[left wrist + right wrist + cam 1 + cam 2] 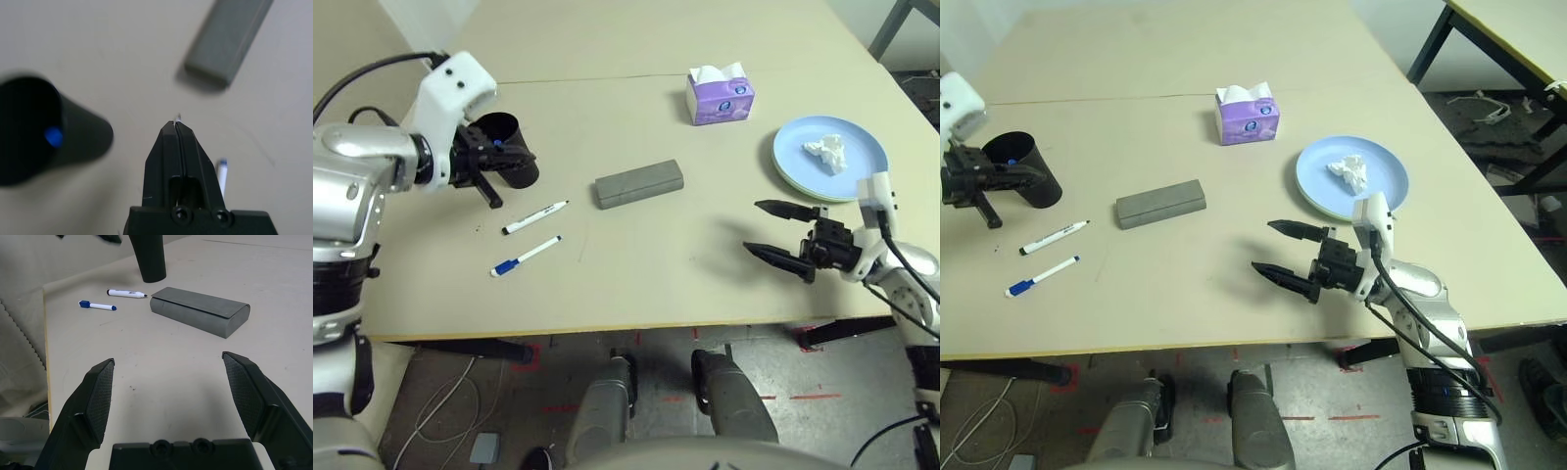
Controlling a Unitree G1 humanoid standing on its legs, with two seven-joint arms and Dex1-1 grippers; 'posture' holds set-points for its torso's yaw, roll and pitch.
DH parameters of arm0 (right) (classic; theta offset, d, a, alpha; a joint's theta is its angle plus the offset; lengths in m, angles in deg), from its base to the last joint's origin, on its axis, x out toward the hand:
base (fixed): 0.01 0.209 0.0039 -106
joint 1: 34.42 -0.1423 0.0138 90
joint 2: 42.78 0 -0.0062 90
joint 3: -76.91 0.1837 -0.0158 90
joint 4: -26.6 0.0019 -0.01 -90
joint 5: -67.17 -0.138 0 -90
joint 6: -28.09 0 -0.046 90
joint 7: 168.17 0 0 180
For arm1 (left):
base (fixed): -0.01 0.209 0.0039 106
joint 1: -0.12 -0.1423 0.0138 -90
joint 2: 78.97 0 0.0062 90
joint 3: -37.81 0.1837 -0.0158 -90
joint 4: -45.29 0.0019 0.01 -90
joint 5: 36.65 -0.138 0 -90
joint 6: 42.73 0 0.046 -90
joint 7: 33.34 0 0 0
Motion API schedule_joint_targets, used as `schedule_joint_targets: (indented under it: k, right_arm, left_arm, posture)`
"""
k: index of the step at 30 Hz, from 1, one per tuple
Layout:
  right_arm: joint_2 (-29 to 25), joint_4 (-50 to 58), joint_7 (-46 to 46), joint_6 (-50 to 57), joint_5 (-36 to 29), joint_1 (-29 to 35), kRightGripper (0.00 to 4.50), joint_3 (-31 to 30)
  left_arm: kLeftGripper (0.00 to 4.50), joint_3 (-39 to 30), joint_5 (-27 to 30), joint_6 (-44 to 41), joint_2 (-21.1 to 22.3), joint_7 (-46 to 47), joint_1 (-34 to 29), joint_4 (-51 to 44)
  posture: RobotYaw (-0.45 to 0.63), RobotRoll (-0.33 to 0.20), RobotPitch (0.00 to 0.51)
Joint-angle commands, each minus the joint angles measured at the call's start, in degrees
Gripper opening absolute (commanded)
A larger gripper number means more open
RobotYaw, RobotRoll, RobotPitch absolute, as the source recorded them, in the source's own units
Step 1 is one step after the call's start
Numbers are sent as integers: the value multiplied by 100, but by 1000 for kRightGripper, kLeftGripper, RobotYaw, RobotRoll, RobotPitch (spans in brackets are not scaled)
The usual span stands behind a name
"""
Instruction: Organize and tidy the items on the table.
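Left gripper shut, empty, beside black cup. Black marker and blue marker lie below it, axes slanted, nearer left arm. Right gripper wide open, empty, well apart.

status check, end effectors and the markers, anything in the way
Left end effector shut, empty, beside black cup. Right end effector open, empty. Both markers loose on table. Grey case closed nearby, path clear.
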Motion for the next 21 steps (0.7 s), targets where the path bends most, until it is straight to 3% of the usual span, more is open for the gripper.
schedule_joint_targets:
  k: [1, 10, 21]
  right_arm:
    - [-3, 34, -20, -13, 35, 33, 4500, -81]
    - [-27, 70, -36, -8, 32, 77, 4500, -81]
    - [-57, 247, -15, 84, -31, 210, 4500, -53]
  left_arm:
    - [1259, 132, 37, -140, 120, 13, -237, -179]
    - [4391, 325, 17, -76, -98, 176, -585, -80]
    - [4481, 708, -86, 133, -111, 95, -731, 80]
  posture:
    - [-194, 0, 185]
    - [-200, 0, 187]
    - [-216, 0, 194]
